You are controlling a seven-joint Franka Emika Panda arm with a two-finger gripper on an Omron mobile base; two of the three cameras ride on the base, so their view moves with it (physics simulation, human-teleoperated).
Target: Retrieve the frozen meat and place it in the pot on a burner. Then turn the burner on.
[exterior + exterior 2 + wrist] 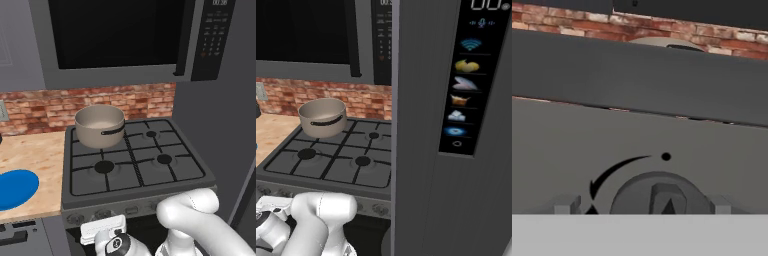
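Your two-finger gripper, jaws spread, faces a round grey stove knob; round beige-grey metal pot sits above it, on the rear-left burner.

Microwave control panel: a small digit display is showing at its top, too blurred to read; keypad markings below are illegible.

Tall dark panel on the grey appliance front: pale digits at top, reading roughly "00", cut by the frame edge. Beneath, a column of icons only, no words.

Stove knob: a curved arrow and dot are sitting above it; no lettering.
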